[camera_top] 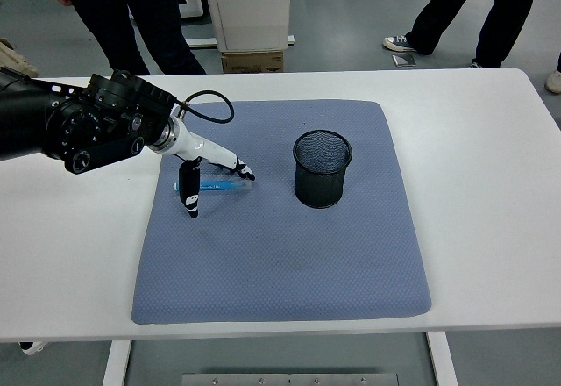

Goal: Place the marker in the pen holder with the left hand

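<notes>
The left hand [203, 172] is seen reaching in over the blue mat [280, 215] on the white table [491, 202]. Its fingers [188, 195] are spread and pointed downward, straddling the marker [221, 185]; thumb and forefingers are placed at either side of it, and no grasp is closed. The marker is observed lying flat on the mat, directly beneath and between the fingers, one end extending to the left of the thumb. The black mesh pen holder [322, 168] is standing upright on the mat, well to the right of the fingers, apart from the marker. Legs of persons [140, 17] are visible beyond the table.
</notes>
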